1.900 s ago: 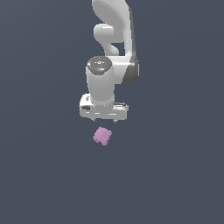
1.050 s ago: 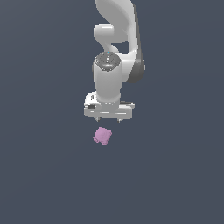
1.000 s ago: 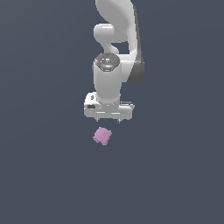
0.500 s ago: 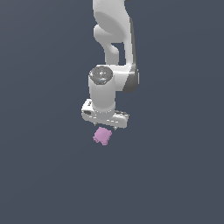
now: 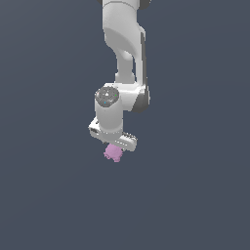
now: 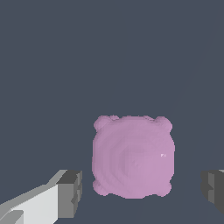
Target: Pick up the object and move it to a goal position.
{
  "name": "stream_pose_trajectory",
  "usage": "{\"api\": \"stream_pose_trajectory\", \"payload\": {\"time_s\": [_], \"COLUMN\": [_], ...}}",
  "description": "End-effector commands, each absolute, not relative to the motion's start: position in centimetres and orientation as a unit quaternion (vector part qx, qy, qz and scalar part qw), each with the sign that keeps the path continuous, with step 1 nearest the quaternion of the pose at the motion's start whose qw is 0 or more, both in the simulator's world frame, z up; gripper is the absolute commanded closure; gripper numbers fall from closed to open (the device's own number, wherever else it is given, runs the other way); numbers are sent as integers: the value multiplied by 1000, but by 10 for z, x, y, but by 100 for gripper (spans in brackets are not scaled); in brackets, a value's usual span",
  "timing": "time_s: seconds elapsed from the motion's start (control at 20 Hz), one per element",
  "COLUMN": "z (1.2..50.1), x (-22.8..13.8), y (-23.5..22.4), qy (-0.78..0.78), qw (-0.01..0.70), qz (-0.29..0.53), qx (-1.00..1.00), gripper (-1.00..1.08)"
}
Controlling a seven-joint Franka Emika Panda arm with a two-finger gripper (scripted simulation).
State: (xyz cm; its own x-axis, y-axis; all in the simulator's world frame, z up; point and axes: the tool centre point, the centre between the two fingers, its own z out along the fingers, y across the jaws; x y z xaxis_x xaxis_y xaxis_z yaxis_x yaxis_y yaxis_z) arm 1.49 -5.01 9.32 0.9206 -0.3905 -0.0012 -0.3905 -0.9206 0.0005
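We judge we are at the grasp: the gripper (image 6: 140, 190) straddles the object (image 6: 133, 156), jaws apart, so closing comes next.

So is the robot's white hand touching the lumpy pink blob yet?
Apart. In the wrist view, dark floor shows between the pink blob and each grey fingertip of the open hand.

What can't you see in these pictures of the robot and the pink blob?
- Exterior view: the top of the pink blob is hidden behind the gripper; the jaws' tips cannot be made out, nor whether they touch it.
- Exterior view: the arm's upper part is cut off by the top edge.
- Wrist view: both fingers are cut off by the picture's edges; the blob's underside faces away.
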Motion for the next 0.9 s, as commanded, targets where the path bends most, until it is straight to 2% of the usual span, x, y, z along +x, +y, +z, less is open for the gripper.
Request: {"api": "stream_pose_trajectory", "payload": {"time_s": [0.0, 0.3, 0.85], "z": [90, 85, 41], "x": [16, 15, 15], "y": [-52, -51, -52], "qy": [-207, -205, -207], "qw": [0, 0, 0], "qz": [0, 0, 0], "qx": [978, 979, 978], "gripper": [-92, -92, -92]}}
